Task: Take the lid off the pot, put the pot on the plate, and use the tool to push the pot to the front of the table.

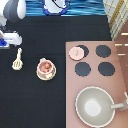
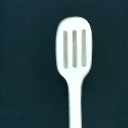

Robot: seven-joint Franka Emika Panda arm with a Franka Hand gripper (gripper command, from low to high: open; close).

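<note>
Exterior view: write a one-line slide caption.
Gripper above the tool at the table's left; pot on plate, lid on the stove.

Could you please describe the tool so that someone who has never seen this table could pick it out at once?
On the black table, look to the exterior view's left, beside the pot sitting on the plate. The tool lies there, just below the hand. It alone is a cream-white slotted spatula with a thin handle.

Exterior view steep overhead on counter [image 1: 30,100]; wrist view close above tool [image 1: 17,59] [image 2: 74,55], shared, beside gripper [image 1: 10,37].
</note>
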